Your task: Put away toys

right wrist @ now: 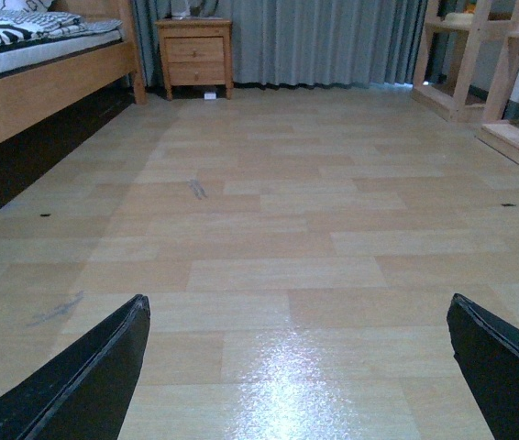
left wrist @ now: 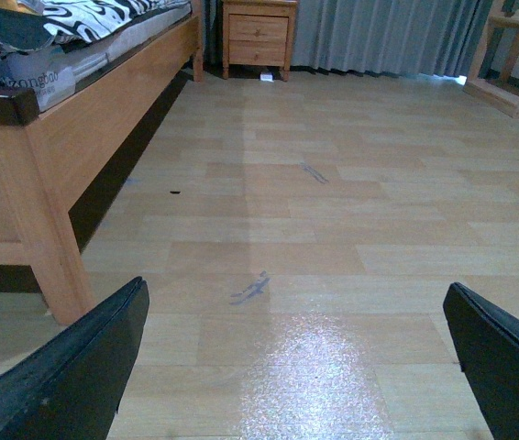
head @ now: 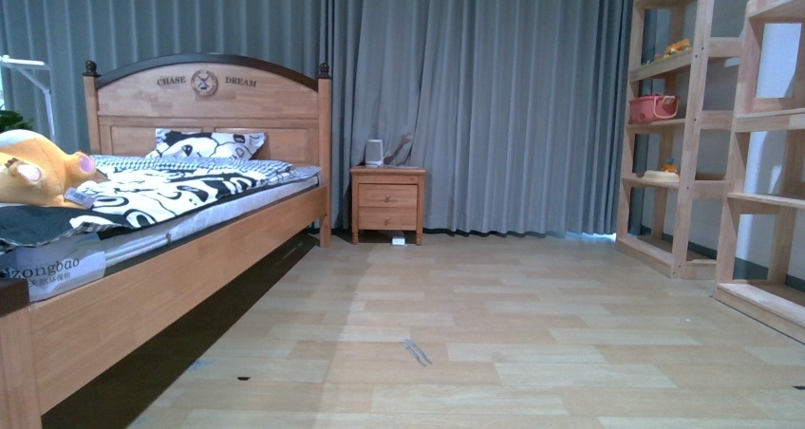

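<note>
Resting on the bed (head: 190,249), the orange plush toy (head: 38,168) lies against the black-and-white bedding (head: 180,187)
Left gripper (left wrist: 294,302) and right gripper (right wrist: 296,312) both gape wide, empty, above the floor (right wrist: 269,229)

Bedroom interior. Pale wood-plank laminate floor (head: 532,325), glossy, with a patch of light glare close underfoot. Grey-green pleated full-height curtains (head: 494,97) span the far wall at 12 o'clock. Honey-coloured wooden bed with arched headboard (head: 204,92) at 10 o'clock, under a black-and-white patterned bedspread (head: 180,187). Small two-drawer wooden nightstand (head: 387,201) at 11 o'clock, beside the headboard. Open light-wood shelving units (head: 696,116) at 2 o'clock.
</note>
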